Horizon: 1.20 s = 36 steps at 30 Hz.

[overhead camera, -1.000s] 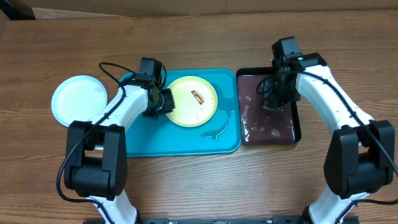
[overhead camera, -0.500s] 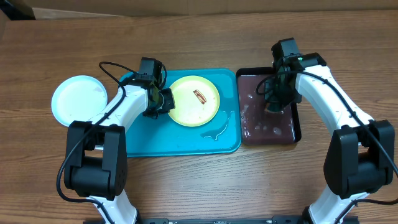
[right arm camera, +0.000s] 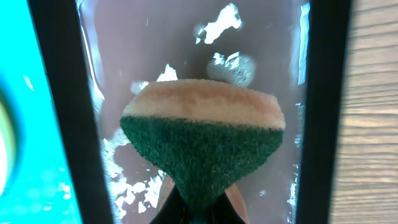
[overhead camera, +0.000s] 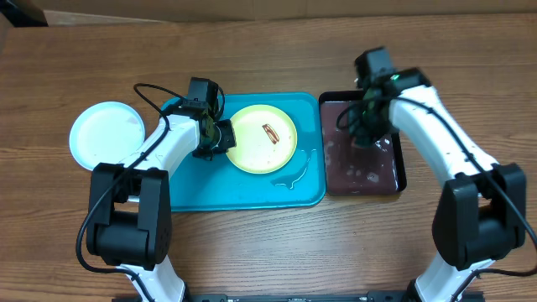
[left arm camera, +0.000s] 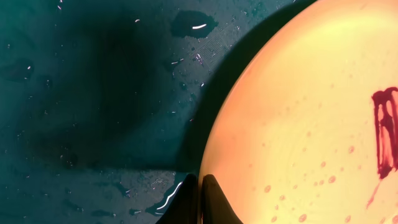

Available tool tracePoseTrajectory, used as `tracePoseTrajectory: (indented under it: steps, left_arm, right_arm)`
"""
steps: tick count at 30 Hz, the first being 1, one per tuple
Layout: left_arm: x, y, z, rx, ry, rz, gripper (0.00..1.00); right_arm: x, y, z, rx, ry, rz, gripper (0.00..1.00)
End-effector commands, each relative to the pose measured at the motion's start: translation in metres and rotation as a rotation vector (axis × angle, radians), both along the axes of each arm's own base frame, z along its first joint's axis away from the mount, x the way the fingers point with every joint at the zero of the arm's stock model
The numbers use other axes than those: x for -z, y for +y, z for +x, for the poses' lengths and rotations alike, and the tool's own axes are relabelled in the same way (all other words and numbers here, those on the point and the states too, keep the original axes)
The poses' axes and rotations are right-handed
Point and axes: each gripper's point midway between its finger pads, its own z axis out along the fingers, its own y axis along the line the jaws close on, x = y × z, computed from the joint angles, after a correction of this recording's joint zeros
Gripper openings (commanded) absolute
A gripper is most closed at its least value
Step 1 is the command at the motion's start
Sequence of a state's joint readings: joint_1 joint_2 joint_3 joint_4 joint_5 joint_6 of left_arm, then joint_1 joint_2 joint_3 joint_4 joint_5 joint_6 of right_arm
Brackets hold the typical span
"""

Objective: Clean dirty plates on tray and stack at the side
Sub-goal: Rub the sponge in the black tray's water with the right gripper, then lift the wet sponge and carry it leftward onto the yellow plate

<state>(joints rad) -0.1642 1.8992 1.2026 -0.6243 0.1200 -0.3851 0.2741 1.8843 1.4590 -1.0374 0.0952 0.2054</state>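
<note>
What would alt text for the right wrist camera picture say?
A sponge, green scourer below and tan foam above, is pinched at its bottom by the robot's jaws over a black tray of murky brown water. A turquoise tray edges the left, wooden table the right.

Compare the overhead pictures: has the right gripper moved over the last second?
Yes. The right gripper has shifted left over the black tray, away from its right rim and toward the turquoise tray.

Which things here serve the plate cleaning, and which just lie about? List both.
Job: yellow-green plate, rim gripped by left hand; white plate at the side; turquoise tray; sponge in right hand; wet black tray under the sponge.
Lying about: wooden table.
</note>
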Motion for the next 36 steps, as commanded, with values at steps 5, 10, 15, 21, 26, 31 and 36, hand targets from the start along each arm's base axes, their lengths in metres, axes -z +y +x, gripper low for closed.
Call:
tracePoseTrajectory:
  steps: [5,10,15,21,26,31,36]
  left_arm:
    - [0.004,-0.003,-0.004,0.034,0.013,0.004,0.04]
    - [0.004,-0.005,-0.004,0.036,0.013,-0.006,0.04]
    - [0.003,-0.010,-0.005,0.044,0.017,-0.036,0.04]
    - [0.003,-0.010,-0.005,0.043,0.017,-0.037,0.04]
    - [0.003,-0.010,-0.005,0.043,0.017,-0.036,0.04]
    - [0.003,-0.010,-0.005,0.043,0.017,-0.037,0.04]
    - [0.003,-0.010,-0.005,0.043,0.018,-0.036,0.04]
  right_arm:
    - [-0.009,-0.011,0.004,-0.024,-0.033,-0.105,0.04]
    - [-0.058,-0.007,0.016,-0.029,-0.073,-0.097,0.04]
    - [-0.109,0.005,0.031,-0.051,-0.156,-0.037,0.04]
    - [-0.116,0.016,0.027,-0.070,-0.142,0.030,0.04]
    - [-0.094,0.021,0.017,-0.079,-0.080,0.057,0.04]
    - [-0.084,0.018,0.024,-0.064,-0.105,0.040,0.04]
    - [-0.113,0.036,0.034,-0.049,-0.172,0.107,0.04]
